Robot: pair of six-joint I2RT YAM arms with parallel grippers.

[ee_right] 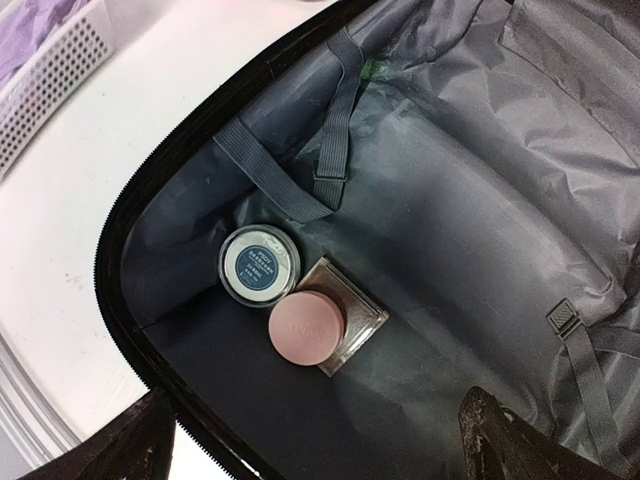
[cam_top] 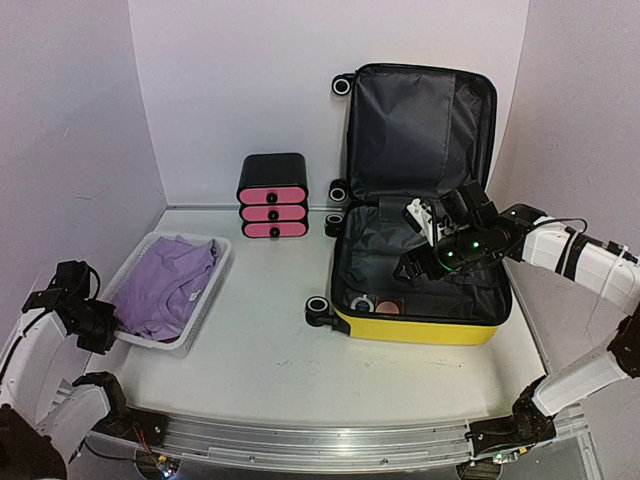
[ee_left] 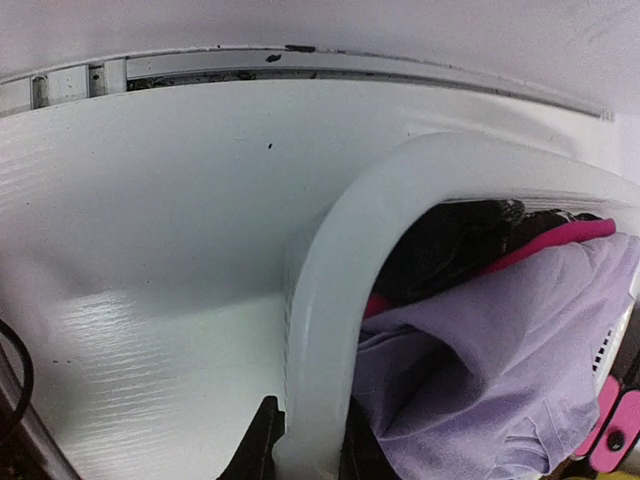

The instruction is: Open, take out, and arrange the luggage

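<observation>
Between the two dark fingers of the left claw sat the rim of the white basket, with the jaws closed on it at the basket's near left corner. A purple garment filled the basket, with a strip of pink cloth and something dark behind it. The basket stood on the left side of the white table.

Over the luggage, the right claw hung with its jaws spread wide and nothing in them. Below it, on the dark grey lining of the lower half, lay a round jar with a blue lid. It touched a pink-capped jar with a square brownish body. Both were in the near left corner, close to a grey strap.

The yellow case lay open on the table's right side, its lid upright against the back wall. Left of it, by the wall, stood a black-and-pink drawer box.
</observation>
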